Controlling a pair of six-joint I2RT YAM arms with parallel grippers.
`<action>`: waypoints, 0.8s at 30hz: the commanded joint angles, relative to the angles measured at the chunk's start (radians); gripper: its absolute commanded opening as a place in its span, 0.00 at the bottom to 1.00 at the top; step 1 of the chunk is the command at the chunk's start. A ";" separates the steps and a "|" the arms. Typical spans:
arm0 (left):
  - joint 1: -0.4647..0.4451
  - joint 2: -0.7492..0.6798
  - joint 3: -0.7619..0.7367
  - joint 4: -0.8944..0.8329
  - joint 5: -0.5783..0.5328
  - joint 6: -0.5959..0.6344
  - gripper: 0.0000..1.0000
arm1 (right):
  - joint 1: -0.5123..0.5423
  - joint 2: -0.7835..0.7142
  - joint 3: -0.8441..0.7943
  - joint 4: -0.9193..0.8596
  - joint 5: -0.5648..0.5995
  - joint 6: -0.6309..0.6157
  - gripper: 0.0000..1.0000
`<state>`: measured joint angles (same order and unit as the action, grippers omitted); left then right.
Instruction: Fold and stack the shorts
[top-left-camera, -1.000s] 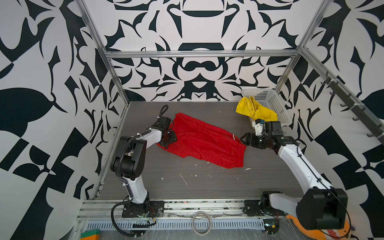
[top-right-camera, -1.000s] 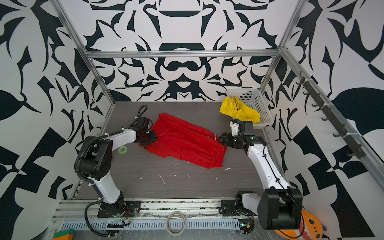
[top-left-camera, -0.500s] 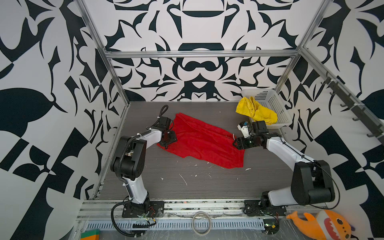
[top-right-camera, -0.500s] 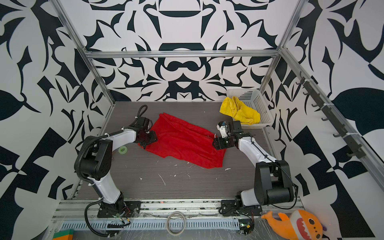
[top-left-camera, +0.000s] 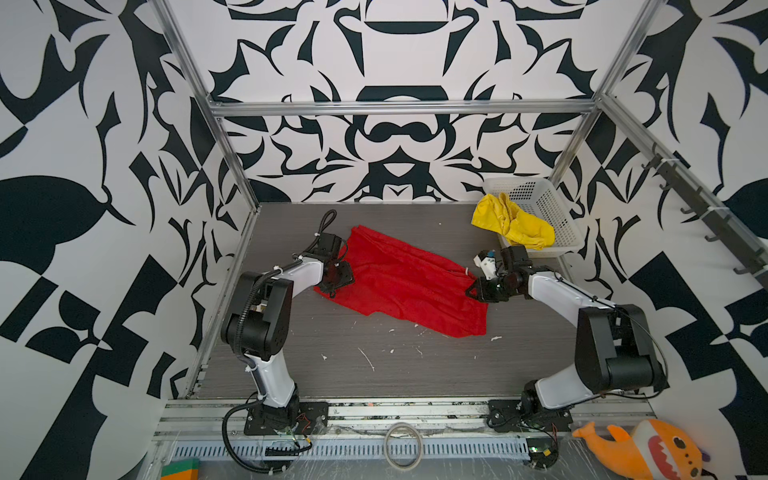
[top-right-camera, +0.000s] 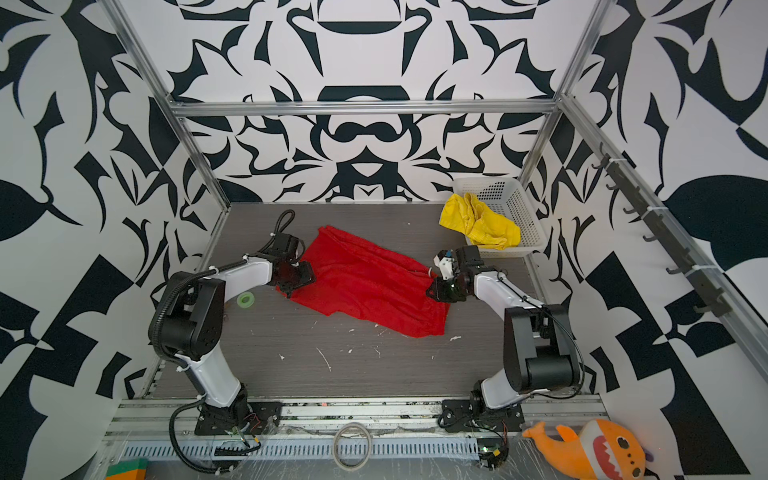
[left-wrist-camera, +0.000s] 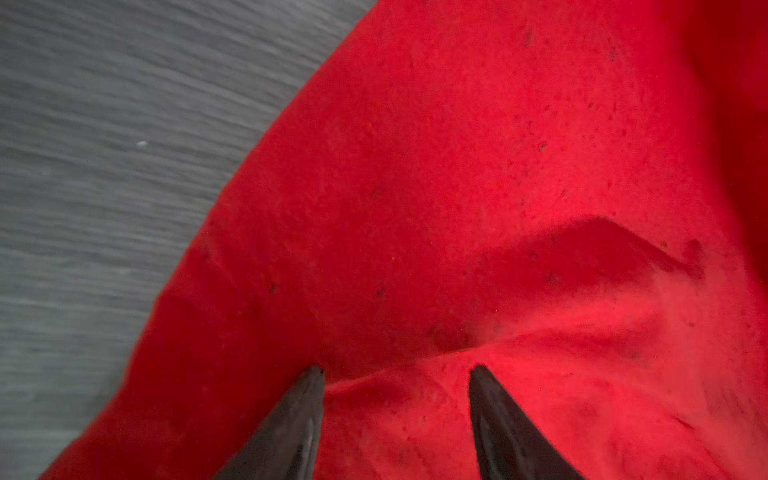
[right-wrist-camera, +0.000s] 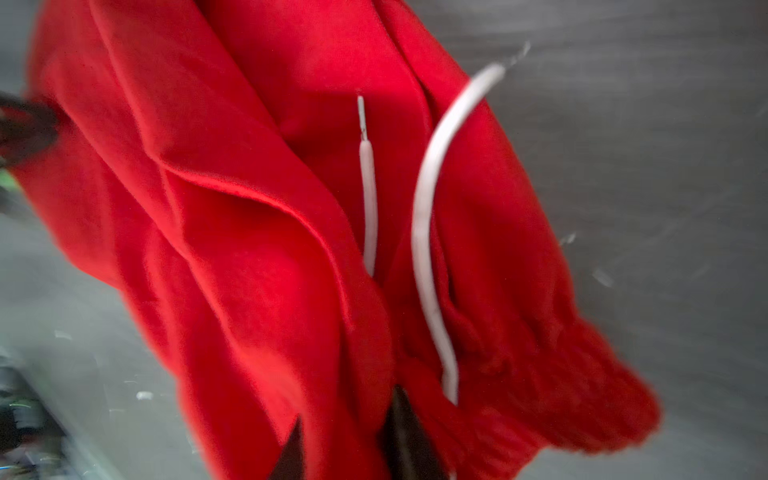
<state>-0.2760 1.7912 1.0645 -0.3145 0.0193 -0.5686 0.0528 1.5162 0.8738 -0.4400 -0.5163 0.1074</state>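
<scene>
Red shorts (top-left-camera: 407, 282): spread diagonally across the middle of the table (top-left-camera: 374, 365), rumpled, not yet folded; waistband end toward the right arm, white drawstring (right-wrist-camera: 424, 232) loose on top there.

Yellow shorts (top-left-camera: 513, 224): bunched, draped over the near rim of the white basket (top-left-camera: 552, 208) at the back right, partly hanging out; untouched, close beside the right arm's wrist, well apart from the left arm.

Left end effector (top-left-camera: 334, 286): at the left edge of the red shorts; in the wrist view, fingertips (left-wrist-camera: 291, 424) part-way apart with puckered cloth filling the gap and creases running from the tips; resting open over the cloth, not pinching it.

Right end effector (top-left-camera: 473, 292): at the waistband end; narrow, nipped on a fold of red cloth just beside the drawstring; wrist view blurred, so depth of bite unclear.

Handling, as a judgement: thin, light, floppy; no stiffness, so sags and drags between two grip points; likely a bit slippery, easy to lose from a shallow pinch; gathered waistband thicker, better purchase.

Where to hold: waistband corner on one side, leg hem on the other; take both layers, not the top one only; keep clear of the drawstring, or only the cord may come up; keep cloth taut between the arms before laying the fold.
</scene>
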 joint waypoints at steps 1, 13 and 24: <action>0.000 0.018 0.017 -0.037 -0.009 0.010 0.60 | -0.033 -0.036 0.077 -0.103 -0.145 0.144 0.12; 0.000 0.013 0.007 -0.044 -0.022 0.022 0.60 | -0.138 -0.019 -0.007 -0.162 -0.308 0.336 0.00; 0.000 -0.019 0.013 -0.051 -0.013 0.020 0.60 | -0.174 0.190 0.022 -0.105 -0.116 0.330 0.39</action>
<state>-0.2760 1.7908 1.0649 -0.3195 0.0154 -0.5503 -0.1200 1.7374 0.8619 -0.5446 -0.7635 0.4431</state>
